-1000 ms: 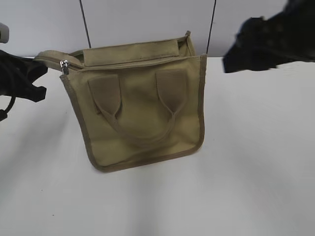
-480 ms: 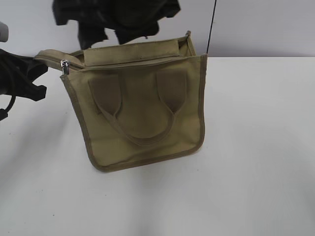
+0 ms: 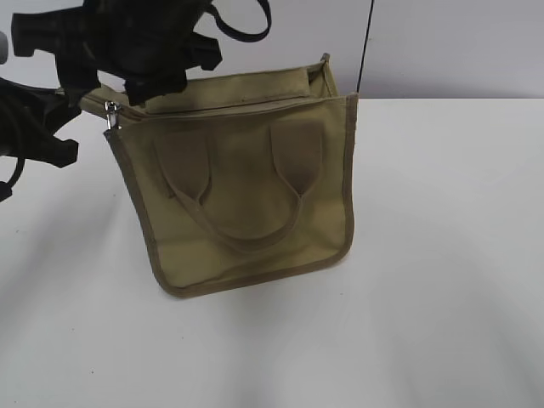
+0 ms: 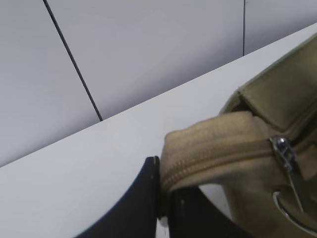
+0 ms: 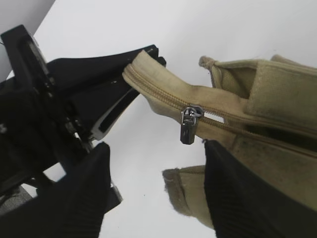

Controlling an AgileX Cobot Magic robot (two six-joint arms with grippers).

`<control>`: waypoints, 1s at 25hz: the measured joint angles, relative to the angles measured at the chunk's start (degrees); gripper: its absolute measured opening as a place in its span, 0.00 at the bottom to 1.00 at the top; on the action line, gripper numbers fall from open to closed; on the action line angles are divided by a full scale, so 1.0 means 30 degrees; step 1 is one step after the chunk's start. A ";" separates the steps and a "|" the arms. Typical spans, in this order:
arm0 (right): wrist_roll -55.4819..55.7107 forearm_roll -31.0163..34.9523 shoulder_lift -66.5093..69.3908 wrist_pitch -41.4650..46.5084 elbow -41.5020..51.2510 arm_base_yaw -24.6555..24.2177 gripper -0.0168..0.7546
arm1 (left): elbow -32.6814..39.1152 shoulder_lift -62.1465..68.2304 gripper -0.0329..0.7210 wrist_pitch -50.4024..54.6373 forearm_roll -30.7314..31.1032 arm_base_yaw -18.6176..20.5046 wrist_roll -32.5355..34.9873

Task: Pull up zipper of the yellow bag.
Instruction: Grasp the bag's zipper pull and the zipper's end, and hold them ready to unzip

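Note:
The yellow bag [image 3: 246, 187] stands on the white table, handle side facing me. Its silver zipper pull [image 3: 110, 110] hangs at the top left corner; it also shows in the right wrist view [image 5: 189, 124] and the left wrist view [image 4: 290, 163]. My left gripper [image 4: 163, 198] is shut on the tan zipper end tab [image 4: 208, 144] that sticks out left of the bag. My right gripper [image 5: 156, 188] is open, hovering above the zipper pull, with the pull between and beyond its fingers. In the exterior view the right arm [image 3: 136, 42] reaches across above the bag's left corner.
A grey wall with dark vertical seams [image 3: 365, 51] stands behind the table. The white tabletop [image 3: 442, 255] stretches to the right and front of the bag.
The right arm has swept from the far right across the top of the bag to above its left corner. The left gripper and the bag have stayed put.

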 joint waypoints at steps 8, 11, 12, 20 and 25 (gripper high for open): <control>-0.0018 0.0436 0.1207 -0.0375 -0.0100 -0.0256 0.59 | 0.0000 0.0000 0.05 -0.0074 0.0000 0.0000 -0.0005; -0.0018 0.0724 0.1592 -0.1004 -0.0100 -0.0281 0.59 | 0.0000 -0.0020 0.05 -0.0074 0.0000 0.0000 -0.0005; -0.0018 0.0836 0.1747 -0.1209 -0.0100 -0.0281 0.59 | 0.0000 -0.0062 0.05 -0.0074 0.0000 0.0000 -0.0005; 0.0591 0.1059 0.2249 -0.1525 -0.0162 -0.0522 0.49 | 0.0000 -0.0764 0.05 -0.0054 0.0069 0.0000 -0.0005; 0.1429 0.1866 0.2387 -0.1894 -0.0222 -0.0918 0.47 | 0.0000 -0.0802 0.05 -0.0029 0.0142 0.0000 -0.0336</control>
